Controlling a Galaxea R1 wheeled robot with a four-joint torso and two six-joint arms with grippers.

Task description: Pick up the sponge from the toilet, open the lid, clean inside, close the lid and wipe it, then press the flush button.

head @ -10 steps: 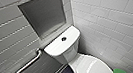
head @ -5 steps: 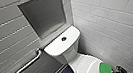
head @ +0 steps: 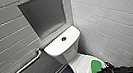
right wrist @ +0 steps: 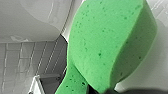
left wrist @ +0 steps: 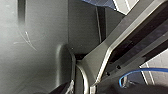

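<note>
Toilet (head: 68,50), white ceramic, lid (head: 81,62) down.
Right gripper (head: 102,71) clamped on the green sponge (head: 95,68), held just above the lid at the toilet's front; flush button (head: 63,39) centred on the toilet's tank top.

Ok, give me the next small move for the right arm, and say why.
Probably move the right gripper a little left and back toward the tank, taking the sponge across the lid to wipe it. In the right wrist view the sponge looks pinched at one end, so it seems gripped. In the head view the lid looks shut with the sponge over it, so it can be wiped.
</note>
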